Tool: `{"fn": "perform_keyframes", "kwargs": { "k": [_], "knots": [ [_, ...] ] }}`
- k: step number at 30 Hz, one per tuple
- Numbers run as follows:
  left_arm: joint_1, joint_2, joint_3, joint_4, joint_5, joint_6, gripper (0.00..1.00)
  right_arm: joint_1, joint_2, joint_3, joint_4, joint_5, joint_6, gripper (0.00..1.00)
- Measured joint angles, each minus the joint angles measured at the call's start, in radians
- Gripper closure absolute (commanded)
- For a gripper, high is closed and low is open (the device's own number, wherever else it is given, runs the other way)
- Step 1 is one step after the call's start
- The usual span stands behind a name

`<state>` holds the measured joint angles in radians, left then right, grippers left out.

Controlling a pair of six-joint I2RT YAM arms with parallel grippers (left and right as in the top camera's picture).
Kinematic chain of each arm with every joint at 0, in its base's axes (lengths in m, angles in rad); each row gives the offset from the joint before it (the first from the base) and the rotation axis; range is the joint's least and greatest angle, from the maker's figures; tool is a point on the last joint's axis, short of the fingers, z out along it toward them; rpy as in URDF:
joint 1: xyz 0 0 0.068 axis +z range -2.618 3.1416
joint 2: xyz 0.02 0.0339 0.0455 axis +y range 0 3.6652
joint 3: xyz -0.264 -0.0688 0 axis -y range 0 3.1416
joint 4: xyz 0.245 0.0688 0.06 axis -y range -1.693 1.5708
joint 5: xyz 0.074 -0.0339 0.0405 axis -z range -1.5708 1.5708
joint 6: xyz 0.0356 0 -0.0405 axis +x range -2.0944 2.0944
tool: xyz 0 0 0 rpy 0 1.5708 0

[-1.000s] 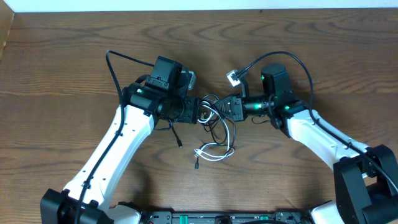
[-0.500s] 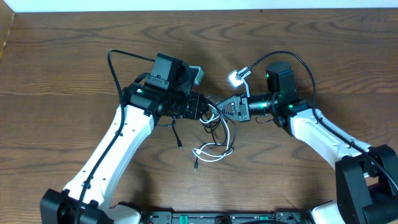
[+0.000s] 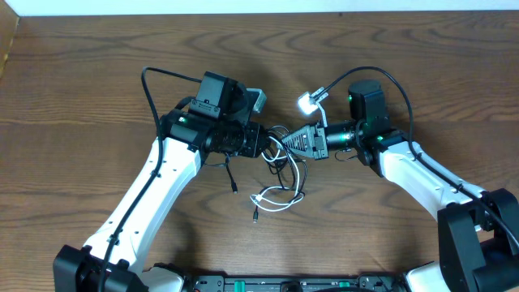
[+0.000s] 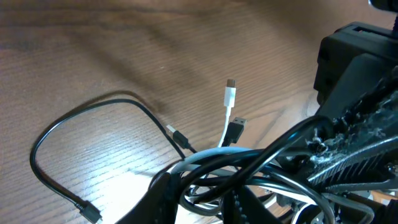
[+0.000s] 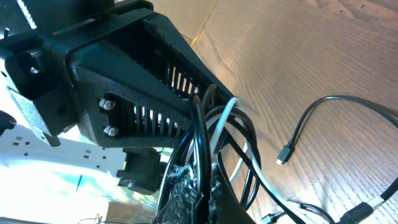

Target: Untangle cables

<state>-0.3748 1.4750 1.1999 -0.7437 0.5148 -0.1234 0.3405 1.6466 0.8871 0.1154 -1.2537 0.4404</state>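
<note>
The left gripper [image 3: 264, 144] and right gripper [image 3: 285, 142] meet nose to nose, the right clamped tight and the left still closing on the knotted cables [image 4: 236, 155], whose loose black and white loops trail across the table [image 3: 97, 89].

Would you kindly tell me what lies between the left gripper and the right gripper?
In the overhead view, only the tangled knot of thin black and white cables lies between the left gripper and right gripper, which nearly meet.
</note>
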Motion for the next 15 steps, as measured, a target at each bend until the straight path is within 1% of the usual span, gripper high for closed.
{"fn": "perform_keyframes", "kwargs": {
  "k": [1,15],
  "knots": [
    [0.000,0.000,0.000,0.003,0.000,-0.001,0.92,0.000,0.000,0.000,0.000,-0.002,0.000,0.99],
    [0.000,-0.001,-0.001,0.019,0.011,0.012,0.93,0.000,0.000,0.000,-0.007,-0.009,0.000,0.99]
  ]
}}
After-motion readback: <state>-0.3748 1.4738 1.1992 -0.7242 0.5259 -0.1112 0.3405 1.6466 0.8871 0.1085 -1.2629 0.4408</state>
